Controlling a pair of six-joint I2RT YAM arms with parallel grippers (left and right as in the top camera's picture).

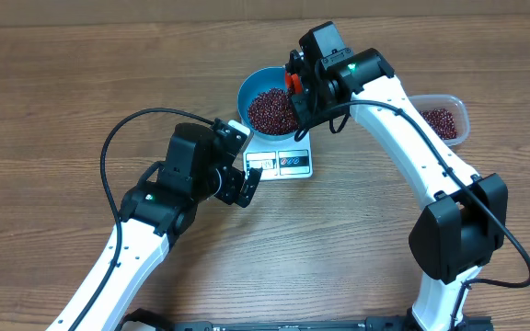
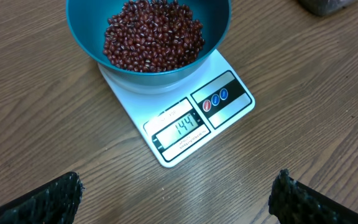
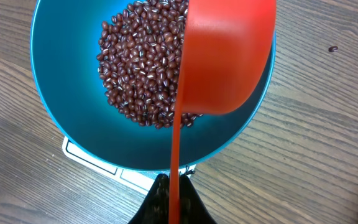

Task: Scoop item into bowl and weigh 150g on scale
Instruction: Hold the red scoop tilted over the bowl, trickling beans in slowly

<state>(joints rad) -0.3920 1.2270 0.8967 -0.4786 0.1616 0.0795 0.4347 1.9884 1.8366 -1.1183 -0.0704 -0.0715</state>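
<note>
Our left wrist view reads 144 on the scale (image 2: pixel 185 124), which overhead cannot resolve; the left fingers (image 2: pixel 51 200) hang spread and empty before it. The right wrist view shows the right fingers (image 3: pixel 151 208) clenched on the handle of a red scoop (image 3: pixel 225 56), tipped above the beans (image 3: pixel 142 68) heaped in the blue bowl (image 3: pixel 61 112) on the scale. Only overhead shows the clear tub (image 1: pixel 458 108).

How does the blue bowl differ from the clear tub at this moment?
The blue bowl is round and opaque; the clear tub is rounded-rectangular and see-through. The bowl sits on the white scale; the tub sits on the wooden table. Both hold dark red beans.
</note>
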